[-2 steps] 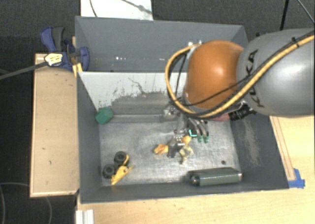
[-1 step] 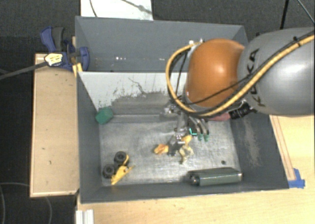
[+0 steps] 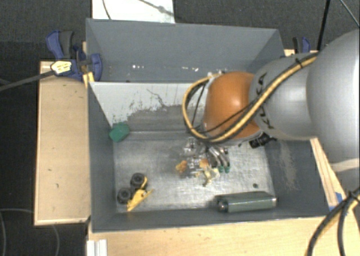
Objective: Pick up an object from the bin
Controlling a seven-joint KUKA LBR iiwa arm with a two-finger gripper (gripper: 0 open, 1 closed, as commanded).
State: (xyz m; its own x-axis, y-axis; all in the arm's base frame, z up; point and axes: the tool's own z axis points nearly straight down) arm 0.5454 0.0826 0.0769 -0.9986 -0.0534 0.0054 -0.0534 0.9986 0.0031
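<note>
Camera view from above: the gripper (image 3: 203, 166) is seen down low over the middle of the bin (image 3: 102, 153), tucked right under the arm's orange cover (image 3: 228, 106). Whether it's spread or clenched honestly can't be told from this angle, and a hold on anything can't be made out either. The bin floor is scuffed grey metal, kinda scratched up. Closest to the gripper, a dark grey bar (image 3: 246, 201) is laid flat along the front wall. It's long with rounded ends, a bit forward and toward the view's right, not touching. A small yellow toy with black wheels (image 3: 134, 189) is parked in the front-left corner, well apart. A green rounded lump (image 3: 118, 132) is sat at the back-left, against the sloped wall.
</note>
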